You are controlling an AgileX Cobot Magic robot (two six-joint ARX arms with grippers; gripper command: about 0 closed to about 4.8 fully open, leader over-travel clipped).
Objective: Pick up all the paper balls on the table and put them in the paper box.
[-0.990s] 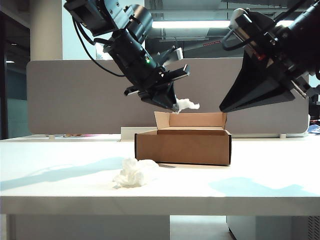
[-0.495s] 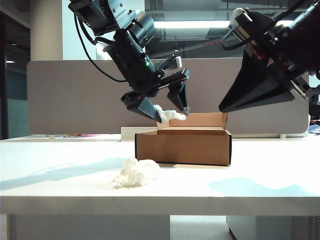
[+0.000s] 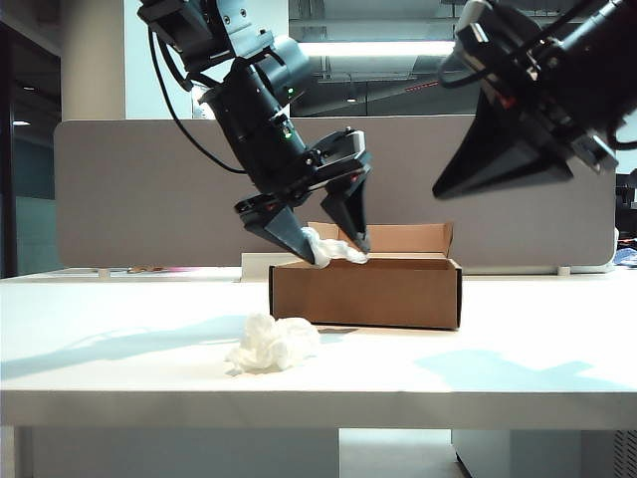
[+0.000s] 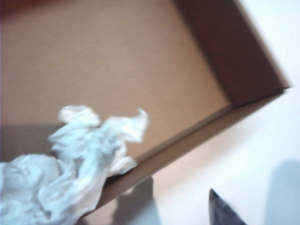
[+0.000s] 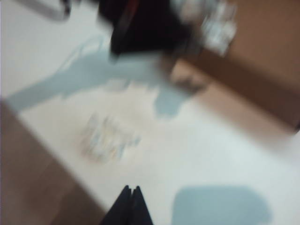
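Note:
My left gripper [image 3: 333, 247] stands open over the left end of the brown paper box [image 3: 378, 294]. One white paper ball [image 3: 335, 249] hangs loose between its spread fingertips, just above the box's rim. In the left wrist view that paper ball [image 4: 70, 161] lies over the box's wall [image 4: 187, 136], with one dark fingertip [image 4: 222, 213] beside it. A second paper ball [image 3: 272, 344] rests on the white table [image 3: 119, 349], in front of the box's left corner. High to the right of the box, my right gripper [image 5: 131, 190] is shut and empty; its blurred view shows the table's paper ball [image 5: 108, 138].
A grey divider panel [image 3: 149, 189] runs behind the table. A low white tray-like object [image 3: 261, 263] sits behind the box's left end. The table's thick front edge [image 3: 318, 408] faces the camera. The box's rear flap [image 3: 408, 237] stands upright.
My left gripper opened and tipped down toward the box. The paper ball it pinched sank from above the flap to the box's rim. The right arm rose slightly.

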